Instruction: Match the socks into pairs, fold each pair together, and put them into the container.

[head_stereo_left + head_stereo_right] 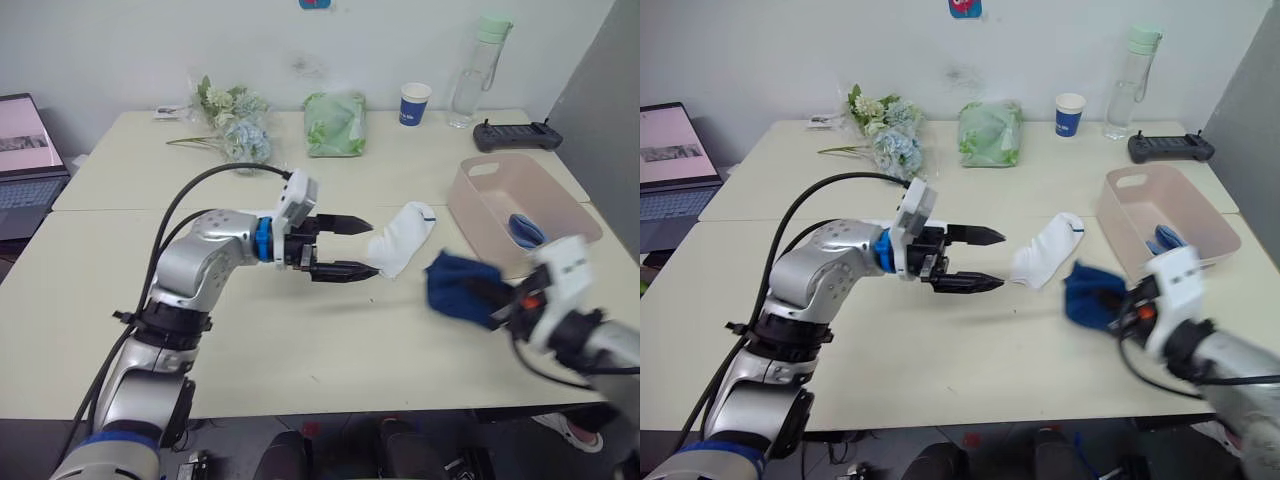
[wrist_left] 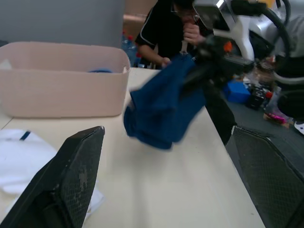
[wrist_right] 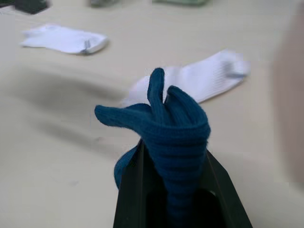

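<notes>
My right gripper is shut on a bundle of navy blue socks, held well above the table in front of the container, a pale pink tub at the right. A light blue sock lies inside the tub. One white sock lies flat on the table, and my left gripper stands open with its fingertips well above the table. The right wrist view has the navy socks between the fingers, that white sock behind them, and a second white sock further off.
Along the table's far edge stand a bunch of flowers, a green bag, a blue paper cup, a clear bottle and a black controller. A laptop sits at the far left. A person sits on the near side of the table.
</notes>
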